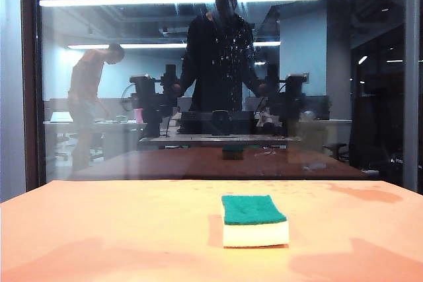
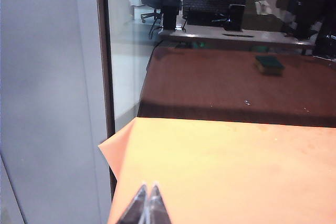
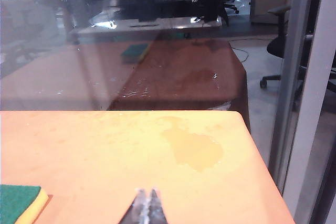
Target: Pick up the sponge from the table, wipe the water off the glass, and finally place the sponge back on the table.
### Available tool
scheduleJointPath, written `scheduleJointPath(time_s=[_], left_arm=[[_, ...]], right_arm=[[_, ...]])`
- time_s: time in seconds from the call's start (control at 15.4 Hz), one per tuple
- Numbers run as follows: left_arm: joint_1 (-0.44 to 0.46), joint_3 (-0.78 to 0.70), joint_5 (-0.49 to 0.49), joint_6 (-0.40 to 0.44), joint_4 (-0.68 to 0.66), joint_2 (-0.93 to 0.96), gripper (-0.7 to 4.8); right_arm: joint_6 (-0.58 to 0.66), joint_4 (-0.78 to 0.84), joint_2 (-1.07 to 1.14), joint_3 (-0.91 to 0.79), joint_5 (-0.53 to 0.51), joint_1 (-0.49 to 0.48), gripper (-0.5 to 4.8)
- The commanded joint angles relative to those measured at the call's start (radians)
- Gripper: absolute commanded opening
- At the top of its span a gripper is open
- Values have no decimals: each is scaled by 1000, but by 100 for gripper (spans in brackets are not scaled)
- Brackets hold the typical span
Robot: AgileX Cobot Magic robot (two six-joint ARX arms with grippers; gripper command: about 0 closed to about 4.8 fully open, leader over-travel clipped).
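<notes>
In the exterior view the sponge (image 1: 254, 220) lies flat on the orange counter (image 1: 99, 229), green side up, near the middle and short of the upright glass (image 1: 330, 97); water (image 1: 228, 37) speckles the pane high up at centre, with thin streaks; neither gripper shows here.

In the left wrist view the left gripper (image 2: 147, 205) hangs over the counter's corner by the dark frame (image 2: 103, 77), jaws pressed together, holding nothing.

In the right wrist view the right gripper (image 3: 147, 207) is above the counter, jaws closed and empty; the sponge's corner lies apart to one side; a darker damp patch (image 3: 194, 148) marks the counter ahead.
</notes>
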Motion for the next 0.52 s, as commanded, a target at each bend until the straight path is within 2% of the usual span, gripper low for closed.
scheduleJointPath(time_s=[0.06,0.19,0.32,0.52], left_arm=[[0,3,5,4,12,1,-6],[0,3,5,4,12,1,-6],[0,3,27,-5,12,1,-6],[0,4,196,-8,12,1,-6]], right_arm=[[3,9,0,3,-2,-1,-6],[3,9,0,4,-8,-1,-6],[8,9,0,11,-76,0,-6],[79,-49,0,62,-79,-1,-6]])
